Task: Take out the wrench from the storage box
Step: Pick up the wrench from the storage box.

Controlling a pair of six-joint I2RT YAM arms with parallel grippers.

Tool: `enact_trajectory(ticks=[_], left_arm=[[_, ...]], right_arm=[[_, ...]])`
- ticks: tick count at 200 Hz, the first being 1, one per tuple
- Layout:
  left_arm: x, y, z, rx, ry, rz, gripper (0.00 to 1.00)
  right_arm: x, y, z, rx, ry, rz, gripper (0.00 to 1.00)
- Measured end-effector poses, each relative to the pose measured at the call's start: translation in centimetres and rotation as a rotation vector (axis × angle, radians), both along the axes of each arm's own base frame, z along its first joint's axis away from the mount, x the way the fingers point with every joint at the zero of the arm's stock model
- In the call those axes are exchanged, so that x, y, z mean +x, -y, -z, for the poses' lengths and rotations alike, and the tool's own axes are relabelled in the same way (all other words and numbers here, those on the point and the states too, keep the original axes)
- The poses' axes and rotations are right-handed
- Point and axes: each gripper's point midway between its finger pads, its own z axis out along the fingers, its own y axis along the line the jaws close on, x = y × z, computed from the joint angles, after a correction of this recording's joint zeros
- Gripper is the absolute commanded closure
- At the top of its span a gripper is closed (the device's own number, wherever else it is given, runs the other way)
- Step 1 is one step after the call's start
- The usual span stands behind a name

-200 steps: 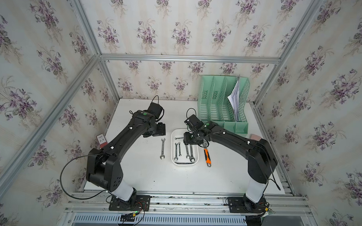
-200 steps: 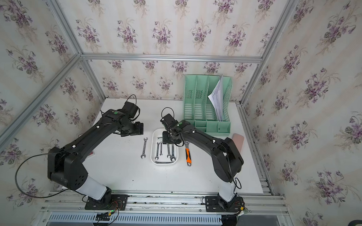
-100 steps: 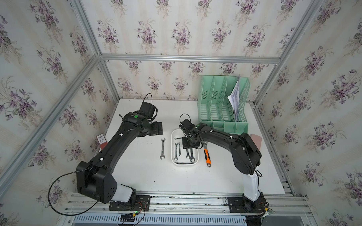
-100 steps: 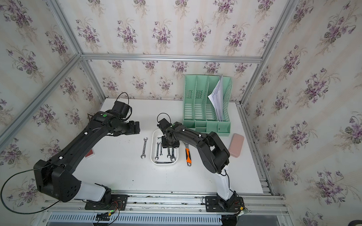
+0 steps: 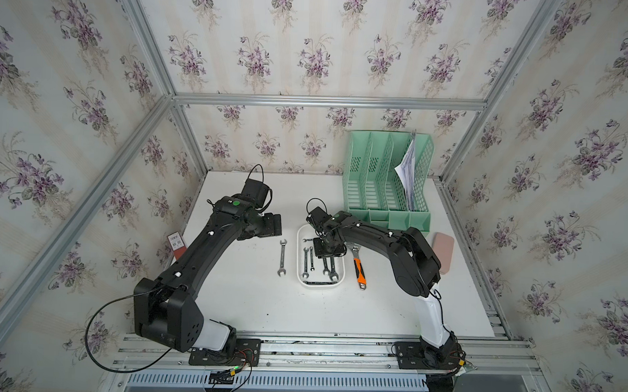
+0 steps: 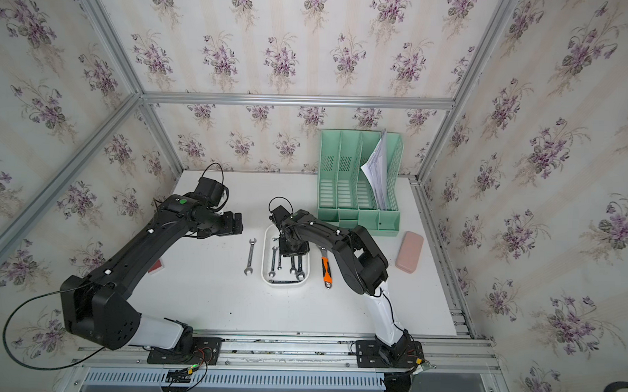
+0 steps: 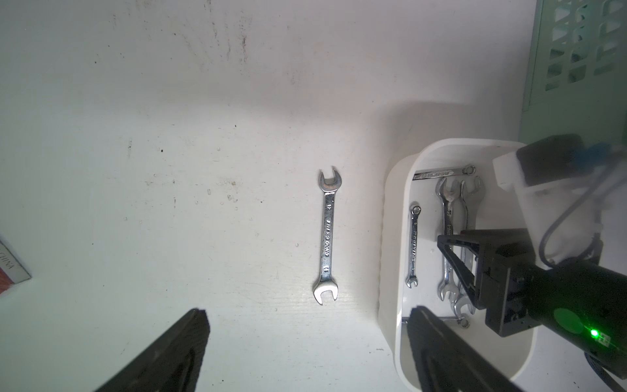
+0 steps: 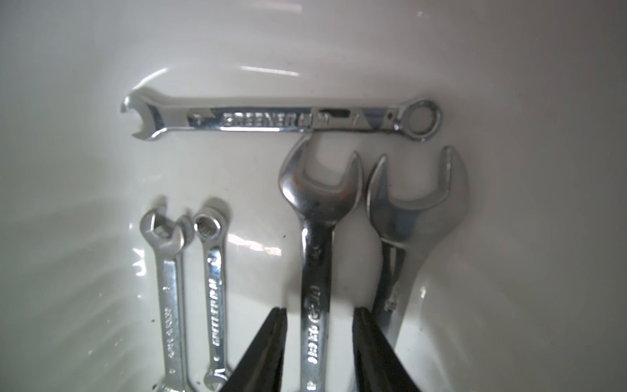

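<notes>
Read the table [image 5: 301,311] as a clock face in a top view, with six o'clock at the arm bases and twelve at the back wall. The storage box [image 5: 298,264] then sits near the centre. Just beside it at nine o'clock a loose wrench [image 5: 282,257] lies flat on the table. At three o'clock lies an adjustable wrench [image 5: 357,266] with an orange handle.

The right gripper [image 8: 319,312] reaches down into the twelve o'clock half of the box. In the right wrist view its fingers stand on either side of the shaft of the large wrench [image 8: 315,237]. A thin gap shows on each side, so they are apart and not yet clamped. A second large wrench [image 8: 407,210] lies very close on one side and two small wrenches [image 8: 166,271] lie on the other. A crosswise wrench [image 8: 281,118] lies just past the heads.

The left gripper [image 7: 308,310] hovers at about ten o'clock from the box, with its fingers wide apart and nothing between them.

I judge that the step in hand is the grasp of the large wrench. The next move calls for closing on that shaft alone, without catching the neighbour. Then it needs a straight lift above the low wall.

Farther off, a pink case [image 5: 443,251] lies at three o'clock and a green file rack [image 5: 378,170] stands at one o'clock.
</notes>
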Motion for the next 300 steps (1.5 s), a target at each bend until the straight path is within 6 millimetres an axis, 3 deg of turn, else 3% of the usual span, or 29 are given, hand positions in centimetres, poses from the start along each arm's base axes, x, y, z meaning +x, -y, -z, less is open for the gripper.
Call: enact_trajectory(ticks=[93,135,180,224,300], left_arm=[[0.1,-0.1,-0.4,-0.002,0.011,-0.004,0.04],[0.1,-0.3,-0.5,-0.002,0.014,-0.008,0.04],[0.2,-0.3,-0.9,-0.002,0.026,-0.005,0.04],[0.2,-0.5,-1.2,0.0,0.032,-0.009,0.04],[0.2,-0.6,-1.2,0.001,0.032,-0.008,0.04]], right_arm=[[-0.2,-0.1,0.8,-0.061,-0.07,-0.006,0.78],[-0.4,-0.2,1.0,-0.068,-0.093,-0.008,0.92],[-0.3,-0.3,0.7,-0.068,-0.095,-0.01,0.98],[-0.3,-0.6,-0.2,-0.061,-0.1,-0.031,1.0],[0.3,-1.2,-3.6,-0.027,-0.053,-0.052,1.0]])
